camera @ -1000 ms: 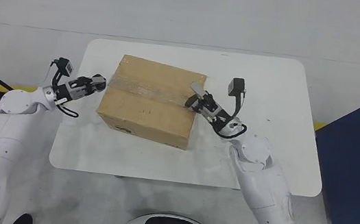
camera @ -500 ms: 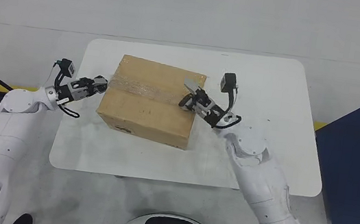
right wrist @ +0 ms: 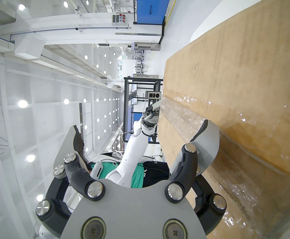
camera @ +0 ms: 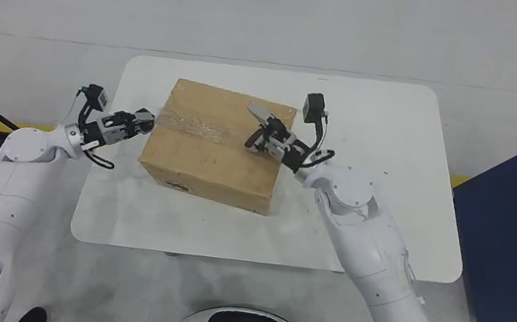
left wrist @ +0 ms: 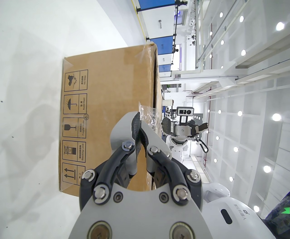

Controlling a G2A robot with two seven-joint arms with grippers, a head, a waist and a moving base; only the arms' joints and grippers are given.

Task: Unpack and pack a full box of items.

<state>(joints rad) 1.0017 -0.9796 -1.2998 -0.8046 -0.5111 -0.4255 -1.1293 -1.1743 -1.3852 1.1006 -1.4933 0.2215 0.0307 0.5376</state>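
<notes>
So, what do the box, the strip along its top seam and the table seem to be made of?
The box looks like cardboard: matte brown, with folded flap edges. The tape along its top seam appears to be clear plastic film: glossy, wrinkled, brown showing through. The table is smooth, white, with a slight sheen; laminate or plastic, I cannot tell.

We cannot see inside the box (camera: 216, 145), mid-frame in the top view: its flaps lie shut under clear tape (camera: 205, 128). In the right wrist view the box runs off the picture's edge, and one finger (right wrist: 208, 135) of the right gripper (right wrist: 141, 126) covers part of the tape. The left gripper (left wrist: 138, 120) hides part of the box's end face; whether it pinches the loose tape end (left wrist: 148, 113) we cannot tell.
</notes>
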